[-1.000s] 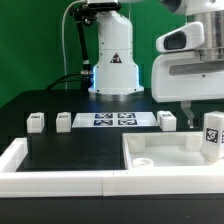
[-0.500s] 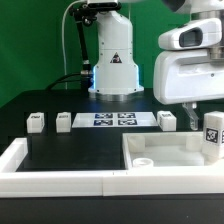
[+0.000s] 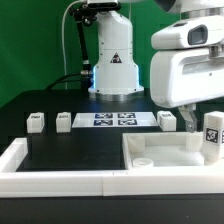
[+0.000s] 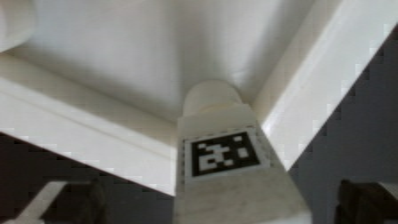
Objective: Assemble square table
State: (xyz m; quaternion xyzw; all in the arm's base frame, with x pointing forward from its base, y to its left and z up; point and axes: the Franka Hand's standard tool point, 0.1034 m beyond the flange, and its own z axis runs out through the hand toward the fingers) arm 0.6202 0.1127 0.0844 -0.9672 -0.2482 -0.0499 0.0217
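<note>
The white square tray-like tabletop lies at the front on the exterior view's right. One tagged white leg stands upright at its near right corner. My gripper hangs over this leg, one finger showing beside it with a gap. In the wrist view the leg runs between the two dark fingers, with space on both sides. The jaws are open around it, and the tabletop's rim corner lies behind it. Three more legs lie in a row farther back.
The marker board lies flat between the loose legs. The robot base stands behind it. A long white rim borders the black surface along the front and left.
The hand has shifted a little toward the exterior view's left and fills more of the picture. The leg at the tabletop's corner and the other parts have not moved.
</note>
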